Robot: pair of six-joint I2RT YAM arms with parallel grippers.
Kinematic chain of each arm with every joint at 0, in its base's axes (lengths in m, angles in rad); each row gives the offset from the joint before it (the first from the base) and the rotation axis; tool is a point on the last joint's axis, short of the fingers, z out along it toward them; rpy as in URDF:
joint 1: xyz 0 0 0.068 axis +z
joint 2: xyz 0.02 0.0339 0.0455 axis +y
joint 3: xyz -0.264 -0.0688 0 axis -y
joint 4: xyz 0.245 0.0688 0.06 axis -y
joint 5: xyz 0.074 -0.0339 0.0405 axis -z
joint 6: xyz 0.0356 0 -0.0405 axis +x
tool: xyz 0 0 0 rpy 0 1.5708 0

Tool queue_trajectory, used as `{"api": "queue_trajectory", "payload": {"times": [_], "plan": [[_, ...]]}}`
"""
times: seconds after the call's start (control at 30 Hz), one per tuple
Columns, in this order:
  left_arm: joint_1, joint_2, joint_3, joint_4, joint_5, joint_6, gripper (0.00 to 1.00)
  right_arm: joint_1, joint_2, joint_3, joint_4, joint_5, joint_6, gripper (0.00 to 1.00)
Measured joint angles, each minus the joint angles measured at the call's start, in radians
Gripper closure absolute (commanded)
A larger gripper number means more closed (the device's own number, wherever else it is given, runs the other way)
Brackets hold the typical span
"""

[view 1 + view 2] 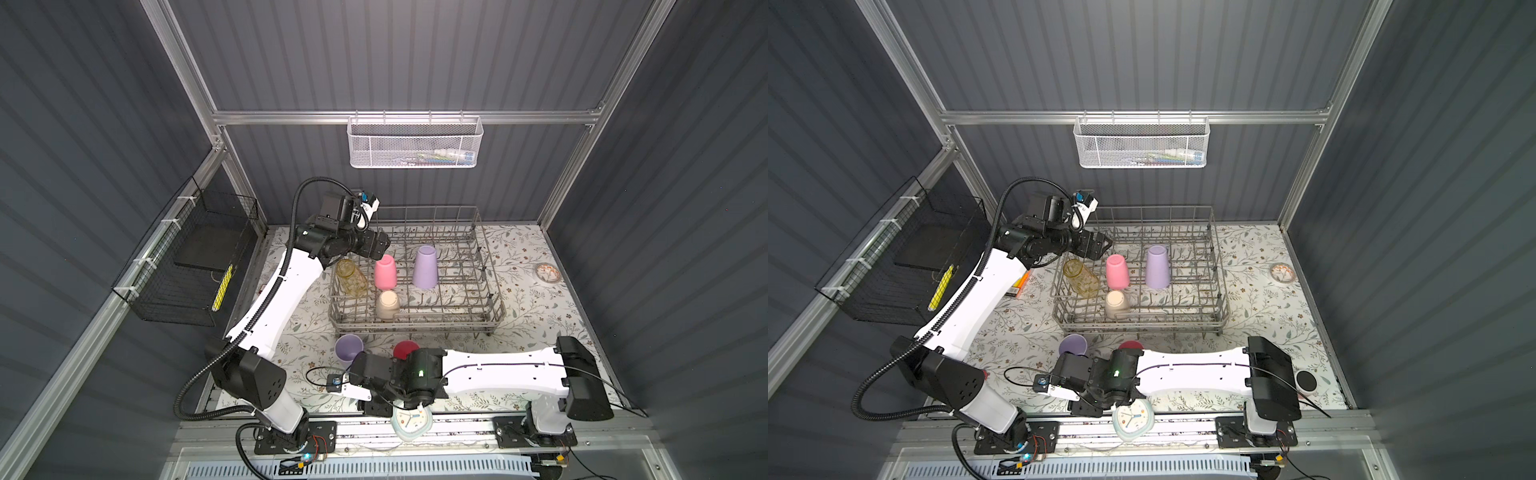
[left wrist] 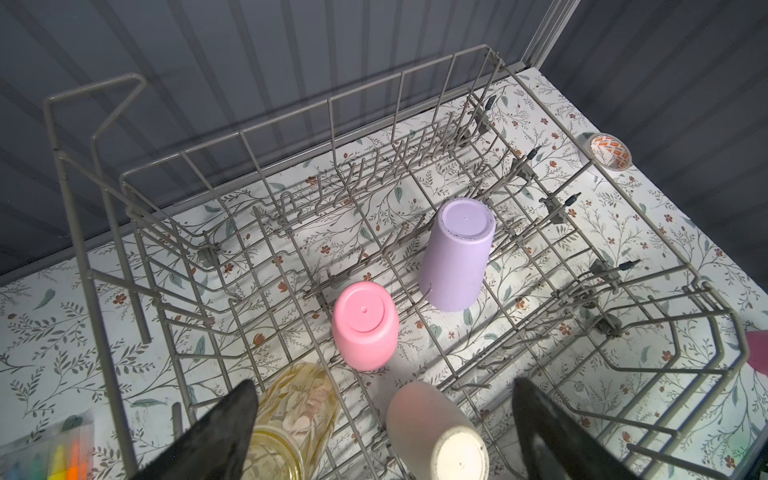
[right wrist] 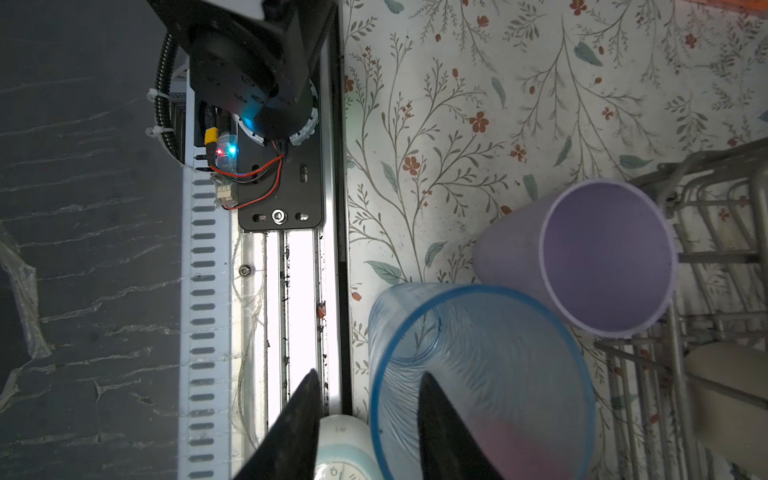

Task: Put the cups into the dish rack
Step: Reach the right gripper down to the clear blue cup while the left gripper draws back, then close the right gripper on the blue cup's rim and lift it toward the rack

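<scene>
Grey ribbed walls box in a floral counter (image 1: 540, 316), w/ the wire rack (image 1: 496, 309) set mid-way back.

Right fingers (image 3: 297, 428) straddle the wall of the blue cup (image 3: 498, 353), one inside the mouth and one outside. They're part-open w/ a gap showing on the outer side, so no pinch yet. That cup looks mouth-up on the counter, outside the rack. Loose lilac cup (image 3: 602, 257) sits just past the inner finger, touching the blue one or nearly. Clock (image 3: 345, 440) is just by the outer finger. Loose red cup (image 1: 405, 348) is near that wrist.

Left fingers (image 2: 224, 428) are spread wide & empty over the rack. Leaning glass (image 2: 291, 411) & beige cup (image 2: 432, 424) are right under them. Racked pink cup (image 2: 365, 324) & racked lilac cup (image 2: 457, 253) stand further ahead, bottoms up.

Blue cup looks like thin see-thru plastic: light, springy, prob. slick, and tall so tippy. A wall pinch just below the rim suits it. Squeeze gently, else it may go oval & slip. It'll likely need flipping before racking, and the lift could knock the lilac neighbour.
</scene>
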Motion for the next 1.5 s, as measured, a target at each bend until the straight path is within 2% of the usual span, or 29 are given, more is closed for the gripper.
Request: {"api": "queue_trajectory", "payload": {"times": [0.17,0.73,1.03,1.27,1.5], "plan": [[0.006,-0.001,-0.011,0.013,0.008,0.000,0.05,-0.001,0.019,0.001,-0.015,-0.001,-0.004,0.62],[0.015,-0.001,-0.021,0.021,0.027,0.000,0.05,-0.008,0.074,0.050,-0.060,-0.006,-0.016,0.91],[0.019,-0.001,-0.030,0.031,0.042,0.000,0.05,-0.010,0.053,0.058,-0.108,-0.011,-0.020,0.99],[0.021,-0.001,-0.030,0.035,0.055,0.000,0.05,-0.036,-0.088,0.058,-0.154,-0.034,-0.016,1.00],[0.026,-0.001,-0.030,0.042,0.092,-0.006,0.06,-0.116,-0.344,0.041,-0.133,-0.135,0.027,0.96]]}}
